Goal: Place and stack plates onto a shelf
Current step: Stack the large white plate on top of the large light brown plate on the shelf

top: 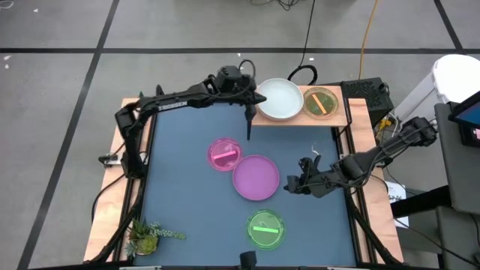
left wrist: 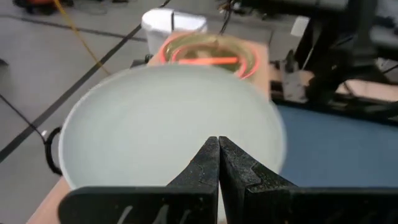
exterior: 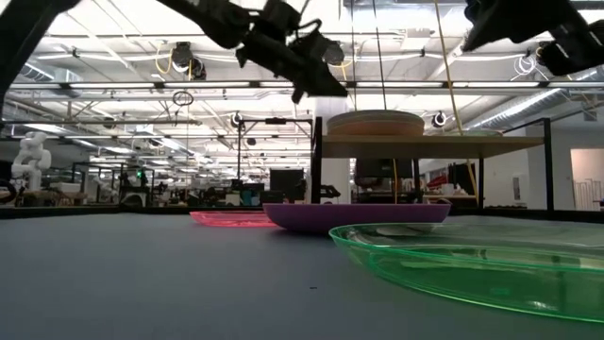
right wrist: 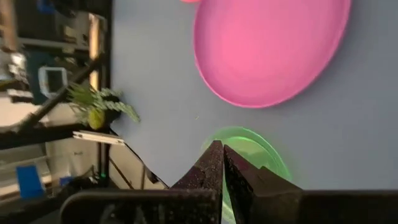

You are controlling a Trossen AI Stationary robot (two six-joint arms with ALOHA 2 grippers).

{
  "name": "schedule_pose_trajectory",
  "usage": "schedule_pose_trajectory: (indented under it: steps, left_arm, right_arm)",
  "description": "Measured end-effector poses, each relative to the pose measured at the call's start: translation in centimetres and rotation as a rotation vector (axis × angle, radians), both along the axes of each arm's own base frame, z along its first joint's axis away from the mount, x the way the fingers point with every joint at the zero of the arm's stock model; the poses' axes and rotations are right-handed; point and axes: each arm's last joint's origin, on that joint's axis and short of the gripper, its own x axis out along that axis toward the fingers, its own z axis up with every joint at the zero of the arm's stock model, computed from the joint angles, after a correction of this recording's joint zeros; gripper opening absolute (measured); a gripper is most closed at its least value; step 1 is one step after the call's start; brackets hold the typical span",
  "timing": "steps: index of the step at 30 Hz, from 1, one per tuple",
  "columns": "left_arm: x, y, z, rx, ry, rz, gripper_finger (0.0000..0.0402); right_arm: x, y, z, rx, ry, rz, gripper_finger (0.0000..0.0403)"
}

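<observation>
Closest to the low camera is the small translucent green plastic plate [exterior: 491, 260], sitting flat on the dark blue-grey table mat [top: 187, 195] at the near edge, its centre bar showing from above. Nothing's touching it.

Going left to right across the table from the top view: a little fake green plant [top: 146, 236] sits in the near left corner. Then the small translucent pink plate with a centre bar [top: 224, 154], and right beside it, rims touching or nearly so, the bigger plain purple plate [top: 256, 178]. Both flat on the mat.

The left gripper [top: 248, 126] hangs above the mat just off the left end of the small light-wood shelf board [top: 337, 118], fingers pressed together, holding nothing. Its wrist cam looks straight over the large white-blue plate [left wrist: 168, 124], which sits on the left half of the shelf. Next to it on the right half there's a translucent orange-barred small plate [top: 321, 103], and it looks stacked with a greenish one, can't tell exactly how many. From the low camera the shelf is raised on thin black uprights.

The right gripper [top: 288, 183] hovers just right of the purple plate, jaws closed tight on nothing, apart from its rim.
</observation>
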Motion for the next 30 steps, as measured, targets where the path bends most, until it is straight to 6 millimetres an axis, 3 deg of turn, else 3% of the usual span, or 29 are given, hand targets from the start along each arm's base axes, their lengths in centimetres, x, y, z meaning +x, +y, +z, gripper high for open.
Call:
schedule_pose_trajectory:
  steps: [9, 12, 16, 20, 25, 30]
  left_arm:
    - [0.4, 1.1, -1.5, -0.029, 0.069, 0.041, 0.0001]
    - [-0.1, 1.0, -1.2, -0.048, 0.09, 0.053, 0.0001]
    - [-1.0, 0.5, 0.9, -0.051, 0.051, 0.062, 0.0001]
    - [-1.6, -0.1, 1.5, -0.093, 0.07, 0.072, 0.0001]
    - [-2.6, -1.2, 2.5, -0.159, 0.108, 0.083, 0.0001]
    - [-3.6, -3.8, 3.4, -0.224, 0.198, 0.119, 0.0001]
  right_arm:
    - [0.9, 0.0, 0.5, -0.081, -0.132, -0.099, 0.0]
    - [1.2, -1.1, 1.5, -0.183, -0.231, -0.22, 0.0]
    - [1.5, -4.1, 3.5, -0.35, -0.241, -0.295, 0.0]
    - [0.9, -8.1, 5.0, -0.468, -0.166, -0.396, 0.0]
    - [-1.4, -12.6, 6.6, -0.569, -0.019, -0.549, 0.0]
    - [-3.5, -16.0, 7.0, -0.624, 0.11, -0.646, 0.0]
